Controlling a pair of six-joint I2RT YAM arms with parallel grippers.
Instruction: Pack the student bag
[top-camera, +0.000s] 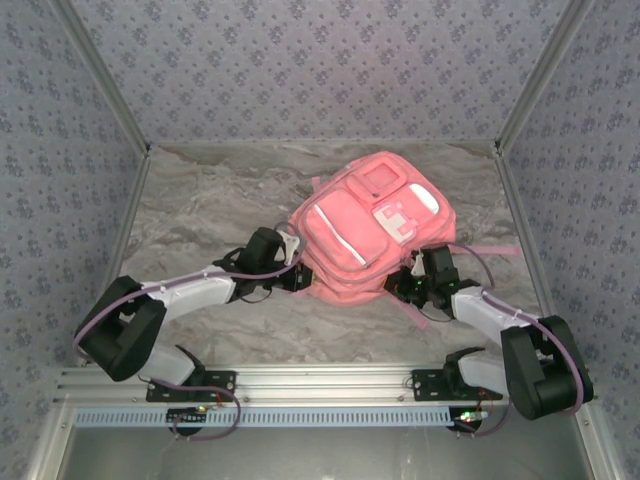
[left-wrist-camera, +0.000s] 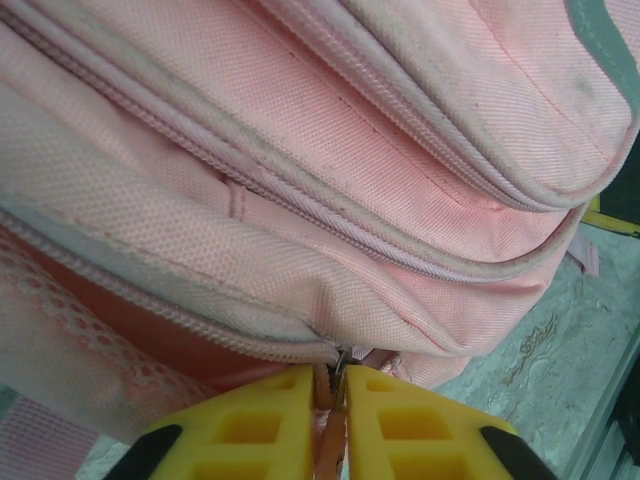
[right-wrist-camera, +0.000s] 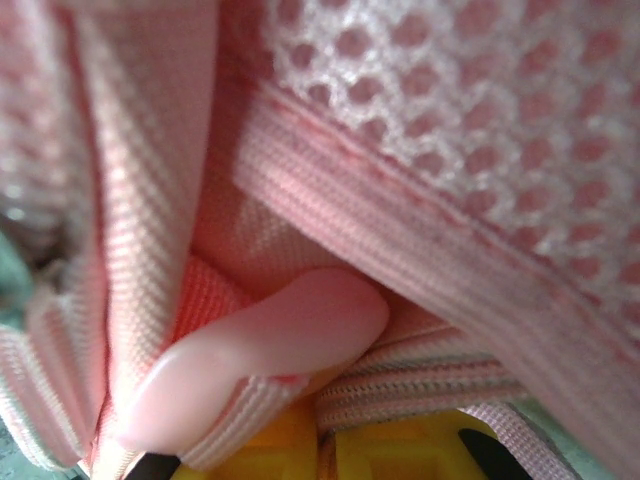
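surface: marbled table (top-camera: 200, 200) | on it: pink student bag (top-camera: 345, 235)

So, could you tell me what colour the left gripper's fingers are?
Yellow; the fingers show best in the left wrist view.

The soft pink student bag (top-camera: 350, 250) lies front-up, angled diagonally, right of the middle.

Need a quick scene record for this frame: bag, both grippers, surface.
bag: pink backpack, lying front pockets up
surface: marble-look table
left gripper: shut on the zip pull at the backpack's near-left edge
right gripper: shut, pressed in among straps and mesh; what it grips is unclear
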